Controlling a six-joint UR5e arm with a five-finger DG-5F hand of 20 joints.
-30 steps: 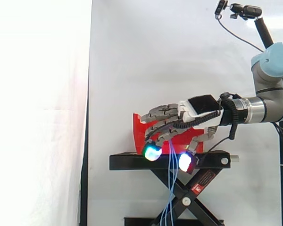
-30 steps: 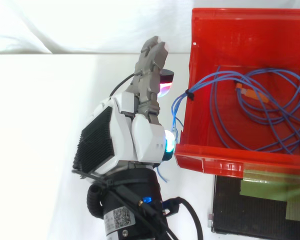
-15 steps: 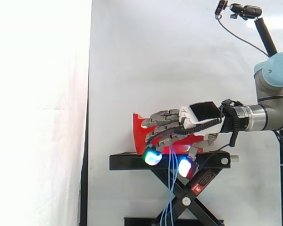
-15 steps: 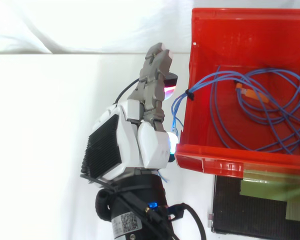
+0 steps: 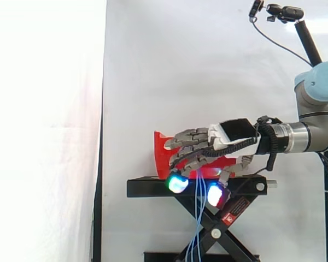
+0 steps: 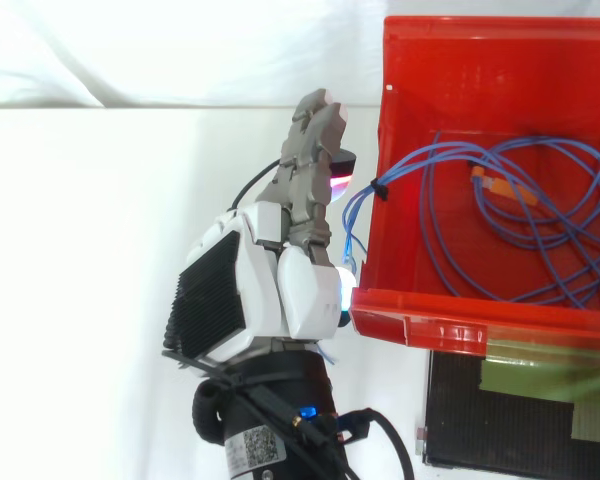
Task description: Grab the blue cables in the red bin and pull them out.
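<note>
We are holding the robot hand (image 6: 250, 300) beside the red bin's (image 6: 460, 322) left wall, where the blue cables (image 6: 410, 160) are spilling over; whether it is grasping them, we cannot tell.

No wording or number can be read here. A red label (image 5: 237, 208) with small white marks sits on a crossed leg of the black stand (image 5: 153, 188) under the red bin (image 5: 163, 153), lower right of centre in the side view; its print is too small to read. A square black-and-white code sticker (image 6: 246, 455) sits on the arm's wrist (image 6: 270, 388), at the top view's bottom edge.
</note>
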